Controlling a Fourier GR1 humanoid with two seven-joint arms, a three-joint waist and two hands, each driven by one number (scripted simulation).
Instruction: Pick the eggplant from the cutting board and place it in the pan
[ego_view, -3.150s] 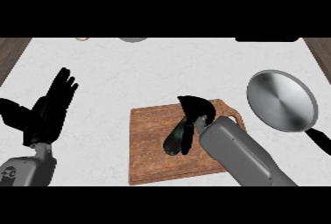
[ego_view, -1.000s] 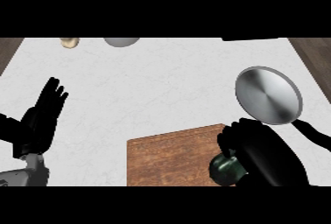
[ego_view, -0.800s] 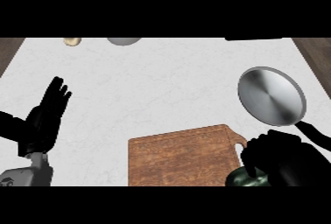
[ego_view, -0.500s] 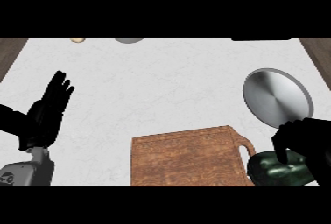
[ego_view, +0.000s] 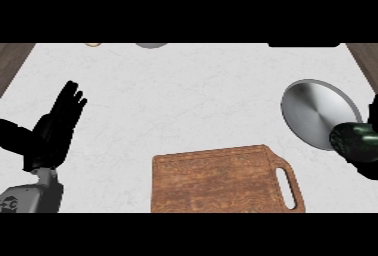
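Right hand: look to the far right edge of your head view, where the black right hand (ego_view: 367, 162) is mostly cut off by the frame; its fingers are curled round the dark green, glossy eggplant (ego_view: 356, 141), wrapping it from below and behind.

Eggplant: you see only its rounded end, poking out of the right hand on the side facing the counter's middle. It is off the cutting board and overlaps the lower right rim of the pan in your view. You cannot tell from this angle whether it touches the pan or is held above it.

Pan: the round, grey metal pan (ego_view: 317, 115) lies just up and inward from the right hand, flat on the counter, nothing lying in its dish. Its handle is not clear to you; the hand and eggplant cover that side.

Cutting board: the brown wooden cutting board with a slot handle (ego_view: 225, 180) sits inward of the right hand and a little nearer to you, its slot on the side facing that hand. Nothing lies on it.

Left hand: the black left hand (ego_view: 53, 131) shows at your left, fingers straight and spread, pointing up, resting and holding nothing. It is well apart from the board.

Counter: the pale marbled counter top (ego_view: 184, 95) lies between the two hands.
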